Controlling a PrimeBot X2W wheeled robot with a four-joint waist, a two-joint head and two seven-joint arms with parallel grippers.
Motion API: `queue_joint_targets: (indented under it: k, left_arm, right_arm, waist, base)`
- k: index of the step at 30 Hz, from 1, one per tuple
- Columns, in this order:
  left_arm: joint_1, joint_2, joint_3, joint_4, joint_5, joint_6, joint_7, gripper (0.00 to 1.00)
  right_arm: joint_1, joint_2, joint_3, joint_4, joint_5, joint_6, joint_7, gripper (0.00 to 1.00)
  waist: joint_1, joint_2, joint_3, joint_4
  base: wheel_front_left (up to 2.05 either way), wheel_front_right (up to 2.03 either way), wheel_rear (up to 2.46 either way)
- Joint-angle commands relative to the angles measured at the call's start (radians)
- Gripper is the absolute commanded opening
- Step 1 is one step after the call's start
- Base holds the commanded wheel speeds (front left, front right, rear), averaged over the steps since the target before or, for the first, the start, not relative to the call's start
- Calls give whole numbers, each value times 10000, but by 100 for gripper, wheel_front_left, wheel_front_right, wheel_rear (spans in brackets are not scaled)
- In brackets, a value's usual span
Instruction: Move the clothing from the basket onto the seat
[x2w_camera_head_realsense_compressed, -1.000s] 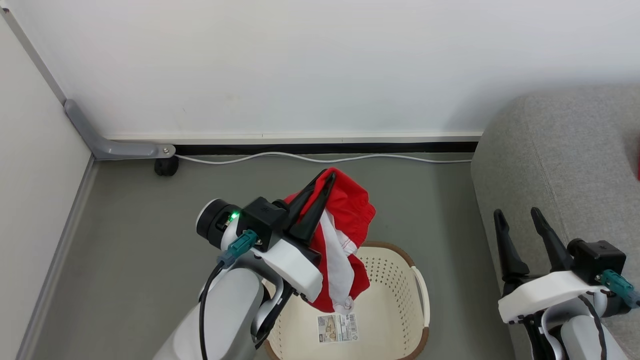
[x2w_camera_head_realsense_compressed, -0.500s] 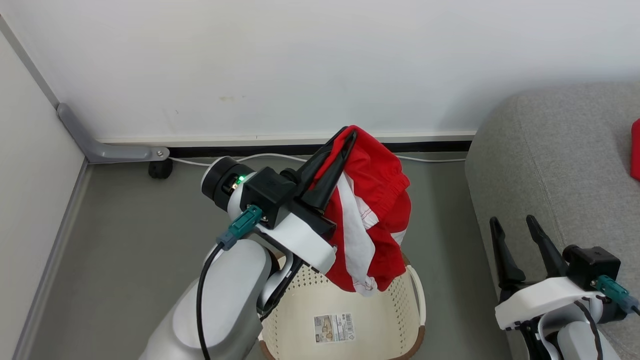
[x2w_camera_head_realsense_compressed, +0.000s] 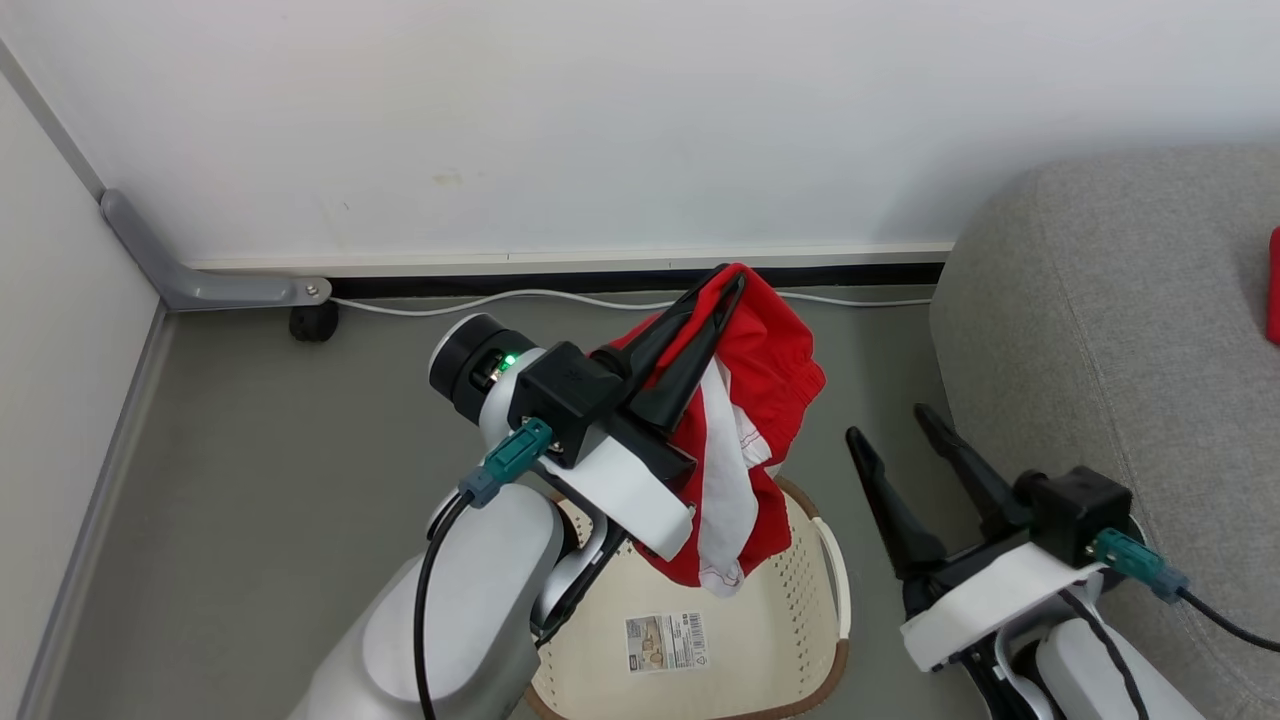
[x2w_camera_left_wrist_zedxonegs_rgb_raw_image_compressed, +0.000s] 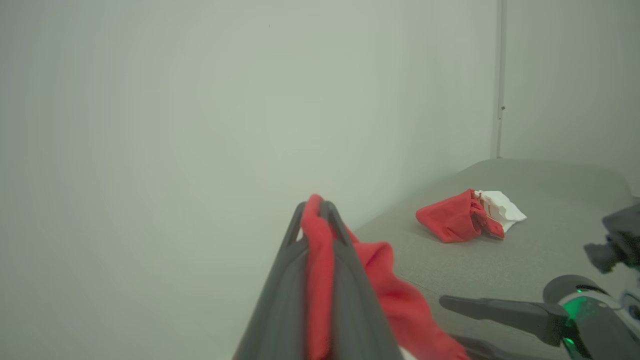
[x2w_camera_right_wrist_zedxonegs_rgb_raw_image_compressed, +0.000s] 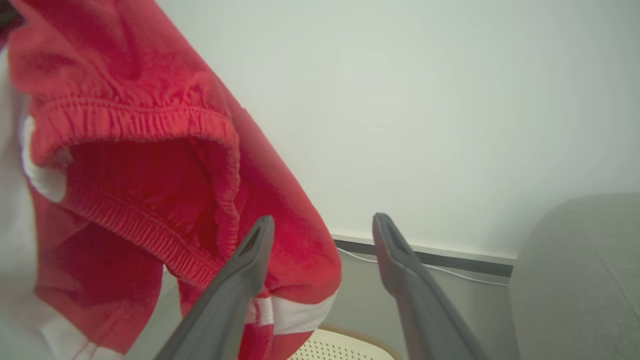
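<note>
Before me a plain white wall (x2w_camera_head_realsense_compressed: 600, 120) meets the grey floor (x2w_camera_head_realsense_compressed: 280, 450) along a black strip (x2w_camera_head_realsense_compressed: 450, 286), a white cable (x2w_camera_head_realsense_compressed: 520, 293) beside it. A pale panel (x2w_camera_head_realsense_compressed: 60, 330) stands at my left, a grey sofa (x2w_camera_head_realsense_compressed: 1100, 330) at my right.

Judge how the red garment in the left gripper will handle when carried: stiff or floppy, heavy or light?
Likely floppy: the red garment drapes in folds from the shut left gripper, hanging over the basket. Probably light: a fingertip pinch holds all of it. It would likely slump into a heap on the sofa, like the crumpled garment there.
</note>
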Motion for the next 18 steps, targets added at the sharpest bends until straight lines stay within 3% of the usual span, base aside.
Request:
queue_joint_targets:
  k: [1,9,18]
  left_arm:
    - [-611,83,287,-242,-155,47,4,0]
    - [-765,73,33,-221,-250,21,-53,0]
    - [-810,64,-381,-272,-405,23,-102,0]
  right_arm:
    - [-397,-255,625,-370,188,16,-61,100]
    - [-1606,-1322,3508,-320,1244,16,-61,100]
    - [-2726,-1695,5278,378,1860,16,-61,100]
  waist:
    - [0,-1,7,18]
    - [0,-1,-19,182]
    - [0,-1,-88,466]
  base:
    - [0,0,0]
    - [0,0,0]
    - [0,0,0]
